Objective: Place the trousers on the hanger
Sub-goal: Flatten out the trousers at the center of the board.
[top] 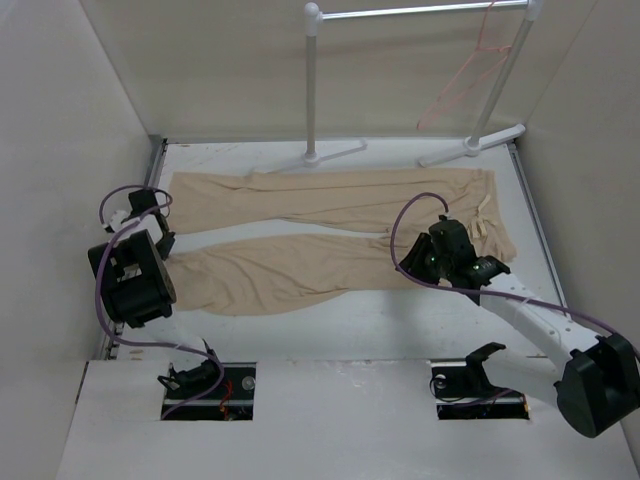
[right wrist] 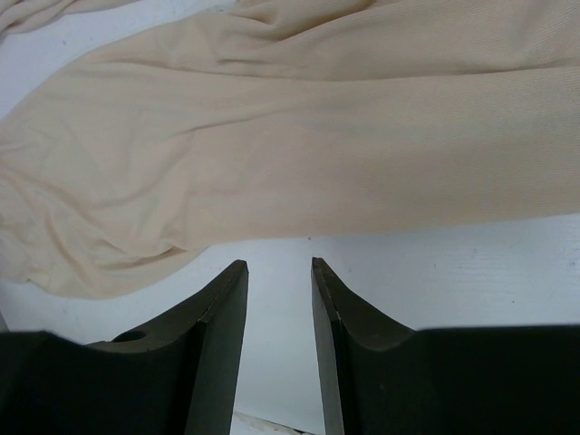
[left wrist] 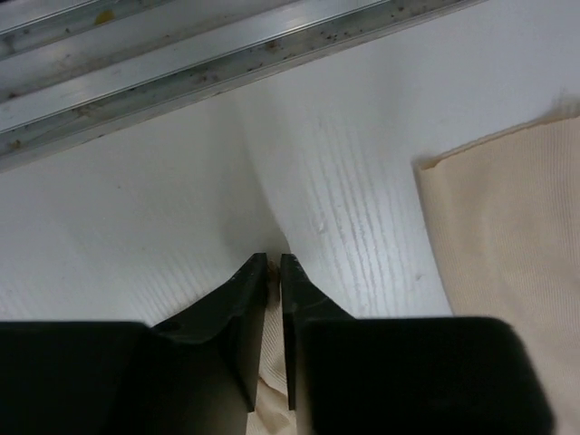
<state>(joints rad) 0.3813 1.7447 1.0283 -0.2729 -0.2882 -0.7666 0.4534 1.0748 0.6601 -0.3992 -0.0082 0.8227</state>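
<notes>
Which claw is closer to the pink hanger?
Right. The right claw is by the waist end of the trousers, on the same side as the hanger hanging on the rack. The left claw is far across, by the cuffs.

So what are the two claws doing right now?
Left claw: closed; whether it pinches the trousers cannot be told.
Right claw: open, holding nothing.

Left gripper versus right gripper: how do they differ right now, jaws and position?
The left gripper has its jaws nearly together; the right gripper has them apart. The left gripper is at the leg ends of the trousers; the right gripper is toward the waist end, its tips just short of the cloth's near edge. Both are low over the table, and neither plainly holds cloth.
</notes>
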